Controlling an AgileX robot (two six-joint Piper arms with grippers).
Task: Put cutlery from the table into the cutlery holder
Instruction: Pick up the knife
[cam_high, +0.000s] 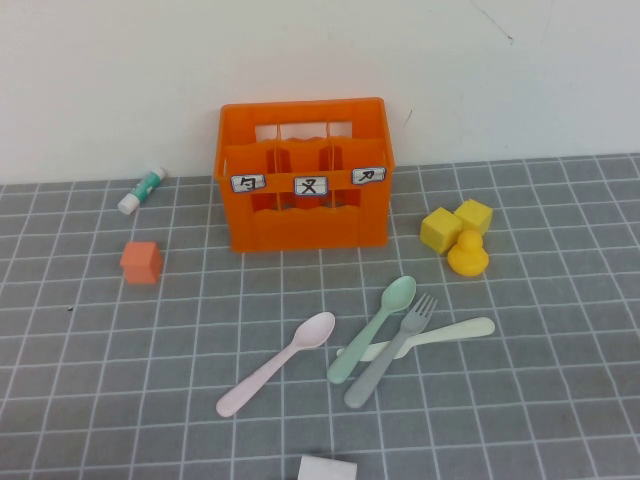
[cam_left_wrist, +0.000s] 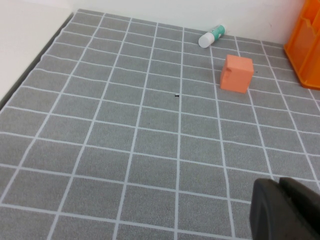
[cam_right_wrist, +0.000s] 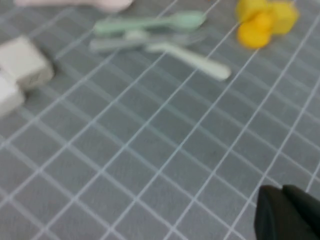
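The orange cutlery holder (cam_high: 305, 215) stands at the back of the grey gridded table (cam_high: 120, 360); its corner shows in the left wrist view (cam_left_wrist: 306, 45). In front of it lie the pink spoon (cam_high: 275, 365), mint spoon (cam_high: 372, 330), grey fork (cam_high: 392, 350) and cream knife (cam_high: 450, 332), the last three overlapping. The right wrist view shows the mint spoon (cam_right_wrist: 150, 24), fork (cam_right_wrist: 145, 42), knife (cam_right_wrist: 192, 59) and pink spoon (cam_right_wrist: 75, 2). My left gripper (cam_left_wrist: 281, 182) is shut and empty over bare table at the left. My right gripper (cam_right_wrist: 281, 189) is shut and empty, well short of the cutlery. Neither shows in the high view.
A small orange cube (cam_high: 142, 262) and a glue stick (cam_high: 141, 190) lie left of the holder. Two yellow blocks (cam_high: 456, 222) and a yellow duck (cam_high: 467, 253) sit right of it. A white block (cam_high: 327, 468) lies at the front edge, also in the right wrist view (cam_right_wrist: 25, 62).
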